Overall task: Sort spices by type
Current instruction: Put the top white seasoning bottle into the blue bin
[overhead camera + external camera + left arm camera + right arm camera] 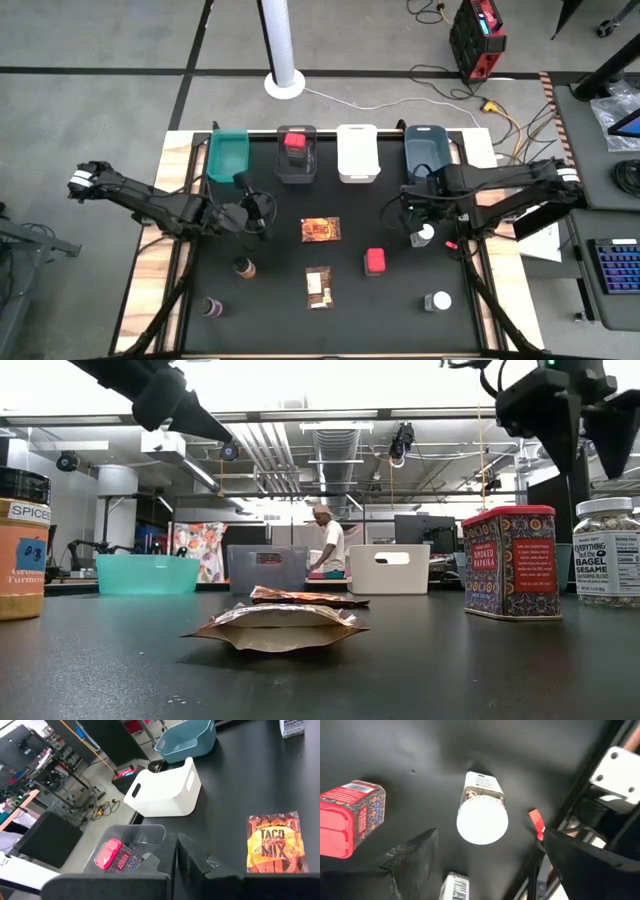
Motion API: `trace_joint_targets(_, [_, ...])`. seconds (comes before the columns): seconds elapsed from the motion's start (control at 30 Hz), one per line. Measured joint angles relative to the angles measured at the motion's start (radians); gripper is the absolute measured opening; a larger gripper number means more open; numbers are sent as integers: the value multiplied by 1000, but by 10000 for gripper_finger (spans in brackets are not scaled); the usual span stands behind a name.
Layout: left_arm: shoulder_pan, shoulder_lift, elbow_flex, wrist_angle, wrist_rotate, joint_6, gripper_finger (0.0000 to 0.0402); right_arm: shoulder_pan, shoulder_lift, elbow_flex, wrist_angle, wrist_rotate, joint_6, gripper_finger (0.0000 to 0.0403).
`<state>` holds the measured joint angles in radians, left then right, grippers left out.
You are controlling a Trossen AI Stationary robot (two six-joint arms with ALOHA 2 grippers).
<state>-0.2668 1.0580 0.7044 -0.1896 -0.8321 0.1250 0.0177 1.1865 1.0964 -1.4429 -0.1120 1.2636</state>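
— Which one is it going for, can you tell from where you stand?

— The white-capped jar (481,817), I'd say. The right gripper (424,226) hangs right above it with its fingers spread wide and nothing between them. In the right wrist view the white cap sits between the two dark fingers, so the jar lies straight below the claw, not off to a side.

— Standing or lying down?

— Standing, cap up. Its long axis points up at the camera, so a plain drop and squeeze across the cap or shoulder looks like the move. It's on the right side of the black table (270,320), near the edge, in front of the blue bin (430,150).

— And the left arm?

— The left gripper (262,212) is clenched shut, empty, up in the air just in front of the teal bin (228,153). It's well apart from that jar; the right arm is plainly the nearer one.

— Anything close enough to get in the way?

— The red paprika tin (350,817) is near but apart from the jar. The second white-capped jar (437,300) sits nearer the front edge. One red tin (294,145) is already in the grey bin (297,171); the white bin (358,153) looks empty.
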Motion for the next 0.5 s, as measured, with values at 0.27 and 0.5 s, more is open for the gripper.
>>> trace_joint_targets(0.27, [0, 0, 0, 4, 0, -15, 0, 0, -117, -189, 131, -27, 49, 354])
trace_joint_targets(0.5, [0, 1, 0, 15, 0, -15, 0, 0, -120, -265, 224, -44, 56, 354])
